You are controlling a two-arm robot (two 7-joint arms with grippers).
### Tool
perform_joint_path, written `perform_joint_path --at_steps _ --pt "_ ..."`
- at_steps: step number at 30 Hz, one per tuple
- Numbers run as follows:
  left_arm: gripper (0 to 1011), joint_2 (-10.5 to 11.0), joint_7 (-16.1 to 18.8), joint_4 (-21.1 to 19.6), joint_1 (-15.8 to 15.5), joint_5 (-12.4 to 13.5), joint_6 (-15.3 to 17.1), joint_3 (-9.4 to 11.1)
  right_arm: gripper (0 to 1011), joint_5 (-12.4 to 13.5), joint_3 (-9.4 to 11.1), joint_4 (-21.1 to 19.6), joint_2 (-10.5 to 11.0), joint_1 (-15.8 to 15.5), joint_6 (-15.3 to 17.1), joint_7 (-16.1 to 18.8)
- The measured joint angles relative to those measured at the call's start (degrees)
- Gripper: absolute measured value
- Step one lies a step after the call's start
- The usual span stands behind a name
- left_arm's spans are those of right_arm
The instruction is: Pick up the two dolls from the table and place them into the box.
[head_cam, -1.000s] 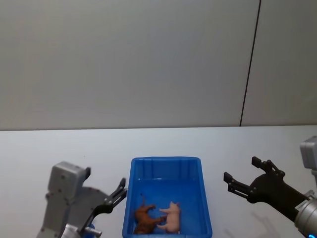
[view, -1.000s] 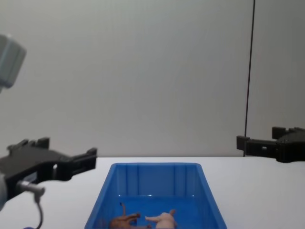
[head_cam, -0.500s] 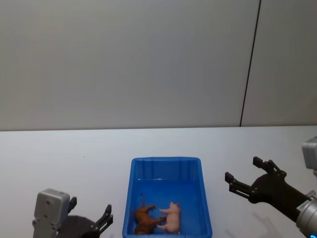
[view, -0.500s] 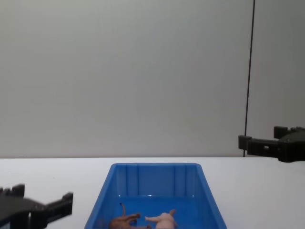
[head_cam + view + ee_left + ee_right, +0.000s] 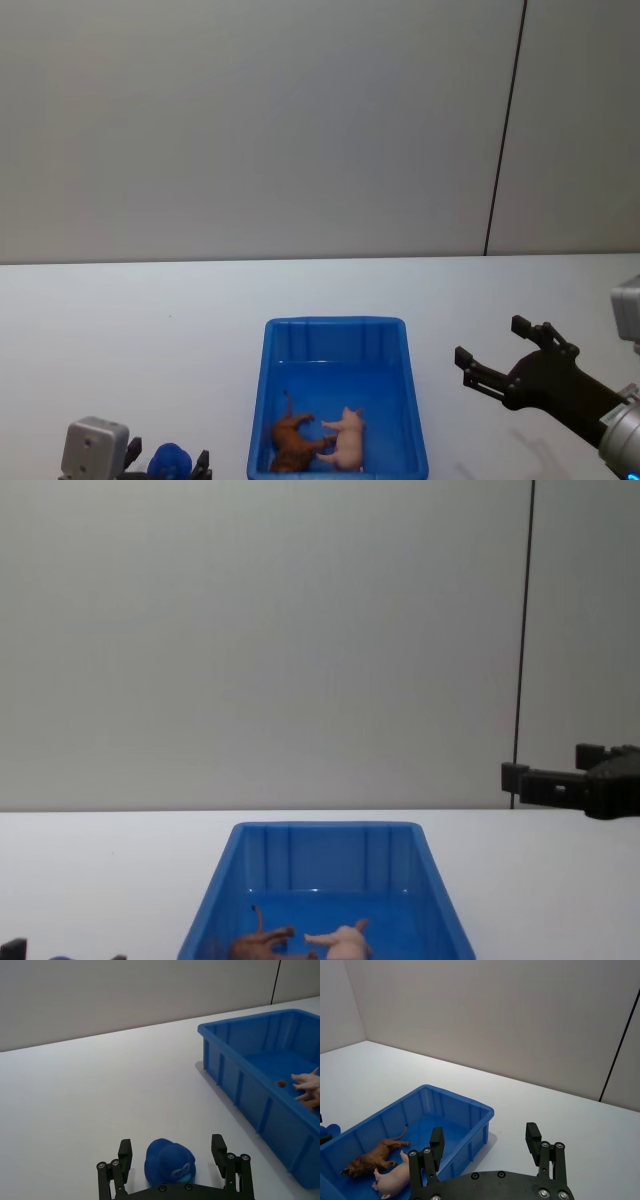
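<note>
Brown doll and pink pig doll lying side by side inside blue box on white surface. Left gripper left of box, jaws released around blue round-headed object. Right gripper right of box, jaws released, empty.

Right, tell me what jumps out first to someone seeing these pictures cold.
The bright blue box on the white table grabs the eye, with the brown animal and the pink pig lying side by side inside it. To its right the right gripper hangs open above the table. By the box's left side, the left gripper sits open around a blue round-headed object.
</note>
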Motion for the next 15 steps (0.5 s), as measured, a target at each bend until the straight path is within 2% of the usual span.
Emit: perform_joint_path --at_steps 3,9,15 --pt "996 -0.1 -0.3 1.1 0.0 -0.1 -0.2 -0.2 1001 0.0 0.0 0.0 0.0 0.0 0.0 0.0" --pt "865 -0.3 -1.0 2.9 -0.1 -0.1 -0.6 -0.6 1001 0.0 0.0 0.0 0.0 0.0 0.0 0.0" --pt "682 -0.4 -1.5 4.1 -0.3 0.0 -0.9 -0.9 1001 0.0 0.0 0.0 0.0 0.0 0.0 0.0"
